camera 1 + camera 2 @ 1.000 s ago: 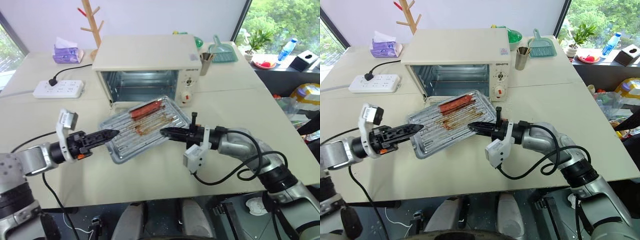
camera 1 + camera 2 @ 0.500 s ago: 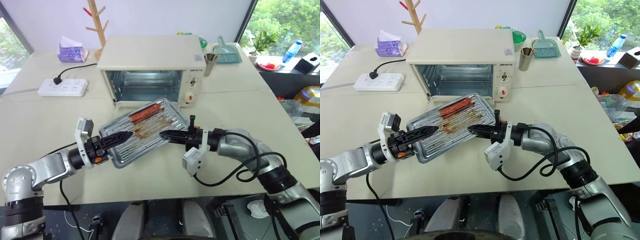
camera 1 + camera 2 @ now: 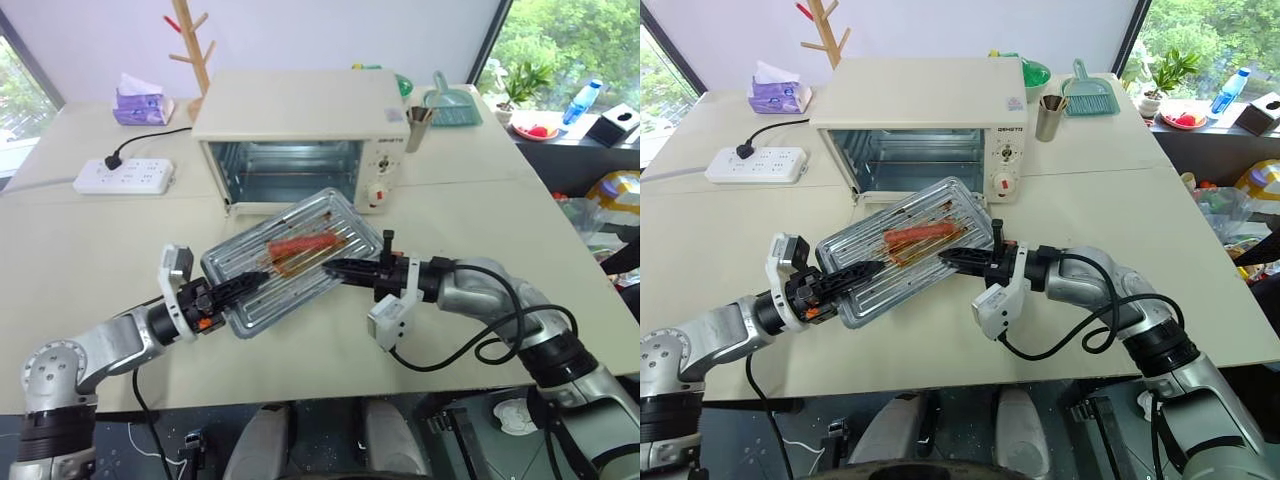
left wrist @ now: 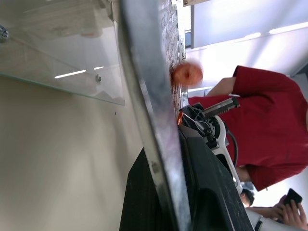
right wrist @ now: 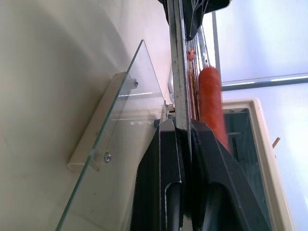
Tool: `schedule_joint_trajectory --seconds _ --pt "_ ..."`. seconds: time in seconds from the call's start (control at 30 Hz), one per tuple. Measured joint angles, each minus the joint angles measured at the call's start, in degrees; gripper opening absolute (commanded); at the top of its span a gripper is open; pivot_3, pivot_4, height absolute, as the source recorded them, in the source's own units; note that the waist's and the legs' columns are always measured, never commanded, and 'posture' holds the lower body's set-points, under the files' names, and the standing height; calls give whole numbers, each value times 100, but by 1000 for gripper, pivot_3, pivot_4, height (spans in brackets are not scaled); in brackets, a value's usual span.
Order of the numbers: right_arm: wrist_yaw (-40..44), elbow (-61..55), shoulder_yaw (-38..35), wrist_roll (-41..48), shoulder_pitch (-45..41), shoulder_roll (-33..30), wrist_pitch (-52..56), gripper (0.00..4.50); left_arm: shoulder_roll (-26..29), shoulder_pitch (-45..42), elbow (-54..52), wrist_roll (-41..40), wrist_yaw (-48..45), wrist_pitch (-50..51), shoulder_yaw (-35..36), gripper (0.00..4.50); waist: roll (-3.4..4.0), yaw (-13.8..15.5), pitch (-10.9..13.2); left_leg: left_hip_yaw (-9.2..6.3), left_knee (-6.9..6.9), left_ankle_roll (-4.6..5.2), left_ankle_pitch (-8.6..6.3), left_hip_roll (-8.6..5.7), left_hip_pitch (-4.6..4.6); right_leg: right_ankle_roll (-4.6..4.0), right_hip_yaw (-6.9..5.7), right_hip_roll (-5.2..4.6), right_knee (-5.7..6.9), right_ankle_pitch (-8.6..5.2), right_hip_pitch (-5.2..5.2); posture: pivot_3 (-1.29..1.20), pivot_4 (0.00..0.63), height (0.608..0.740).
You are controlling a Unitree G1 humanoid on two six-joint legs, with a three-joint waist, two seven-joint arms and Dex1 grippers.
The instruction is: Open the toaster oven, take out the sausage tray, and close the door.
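The sausage tray (image 3: 250, 300), ribbed silver metal with brown grease marks, hangs tilted in the air in front of the toaster oven (image 3: 300, 105). A red-orange sausage (image 3: 300, 246) lies across the tray's middle. My left gripper (image 3: 250, 281) is shut on the tray's left edge, and my right gripper (image 3: 335, 267) is shut on its right edge. The door (image 5: 118, 130) is open, folded down flat on the table under the tray, with its cream handle (image 5: 91, 137) toward me. The oven's cavity (image 3: 285, 170) is empty.
On the table on either side of the oven stand a white power strip (image 3: 124, 176), a purple tissue box (image 3: 138, 103), a wooden rack (image 3: 195, 50), a metal cup (image 3: 416, 128) and a green dustpan (image 3: 452, 100). A person in a red shirt (image 4: 262, 120) is in my left wrist camera's view.
My left gripper moved in from the left and shut on the tray's left edge. The tray tilted more and the sausage rolled from its far edge to the middle.
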Motion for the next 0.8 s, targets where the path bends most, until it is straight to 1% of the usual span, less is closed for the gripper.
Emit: schedule_joint_trajectory --seconds 0.07,0.1,0.13,0.17,0.27,0.3,0.43,0.57,0.63,0.8 --pt "3 0 0 -2 0 -4 -5 0 -14 26 4 0 -19 5 -4 47 0 0 0 0 0 0 0 0 0 0 1 0 -1 0 0 0 150 740" --pt "14 -2 0 4 1 -4 -5 751 -22 46 4 0 -30 3 -5 0 0 0 0 0 0 0 0 0 0 -1 1 0 -1 0 0 0 150 740" --pt "15 -2 0 18 5 -4 20 1020 -41 66 4 0 -44 5 -6 0 0 0 0 0 0 0 0 0 0 -1 1 0 -1 0 0 0 150 740" --pt "17 -1 -3 25 6 -5 47 1447 -61 87 5 -1 -55 9 -6 0 0 0 0 0 0 0 0 0 0 -1 1 0 -1 -1 0 0 150 740" --pt "24 -1 -4 60 14 -17 63 2926 -85 188 15 1 -56 12 -5 0 0 1 0 0 -1 0 0 0 0 -1 1 0 -1 -1 0 0 150 740" --pt "23 -2 -6 54 17 -25 61 3495 -88 248 14 1 -61 14 -1 0 0 1 0 0 -1 0 0 0 0 -2 1 0 -1 -1 0 0 150 740" --pt "22 -4 -54 52 132 -147 49 3495 -125 472 12 2 -62 5 70 0 0 1 0 0 -2 1 -1 0 0 -2 2 0 -2 -2 0 0 150 740" --pt "23 -113 -206 172 386 -320 -2 3495 -160 807 -7 2 -57 -26 297 0 0 3 0 0 -4 2 -1 0 -1 -6 2 -2 -5 -4 0 0 150 740" --pt "25 -189 -282 290 504 -418 -32 3495 -242 974 -35 2 -46 -74 468 0 0 4 0 1 -4 2 -2 1 -1 -22 2 -3 -7 -14 0 0 150 740" --pt "142 -237 -513 776 842 -655 59 3495 -512 1444 -398 2 45 -409 1013 0 -1 8 0 3 -6 5 -3 8 -4 -23 3 -7 -25 -14 5 0 150 740"
